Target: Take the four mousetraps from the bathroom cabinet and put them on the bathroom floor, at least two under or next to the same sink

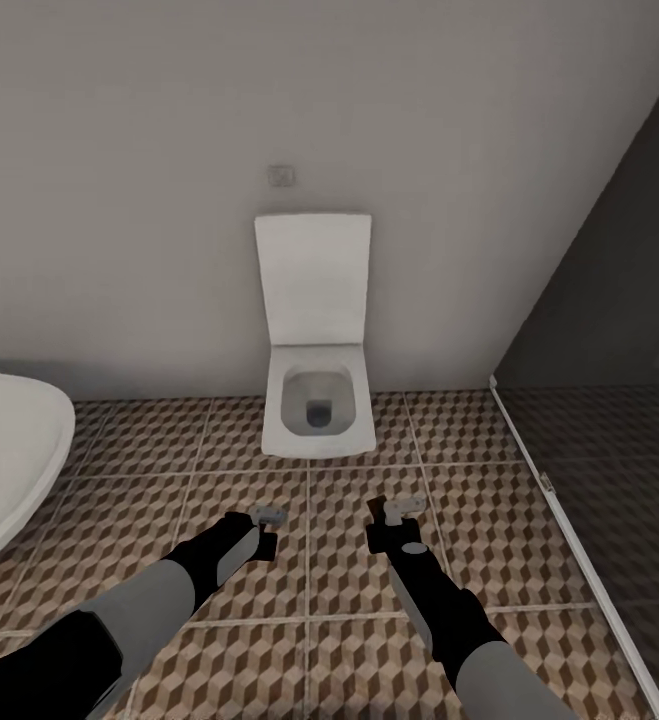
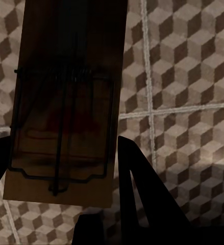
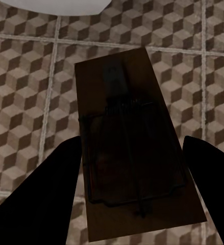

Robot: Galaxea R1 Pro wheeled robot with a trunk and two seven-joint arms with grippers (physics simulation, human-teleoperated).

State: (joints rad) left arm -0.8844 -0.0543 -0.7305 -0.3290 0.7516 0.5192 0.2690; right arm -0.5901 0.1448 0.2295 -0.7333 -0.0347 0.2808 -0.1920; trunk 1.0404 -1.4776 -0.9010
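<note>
Each gripper holds one mousetrap above the cube-patterned bathroom floor [image 1: 119, 500]. In the left wrist view a brown wooden mousetrap [image 2: 66, 66] with dark wire parts sits between the dark fingers [image 2: 147, 194] of my left gripper [image 2: 60, 143]. The right wrist view has another mousetrap [image 3: 137, 97] clamped in my right gripper [image 3: 132, 143]. From the head camera, my left gripper [image 1: 267, 520] and right gripper [image 1: 399, 512] hover side by side just in front of the toilet. The cabinet is out of view.
A white wall-hung toilet [image 1: 317, 400] with its lid up stands straight ahead. A white oval sink [image 1: 9, 450] curves in at the left. At the right a white strip [image 1: 569, 530] borders a darker grey tiled area [image 1: 619, 480].
</note>
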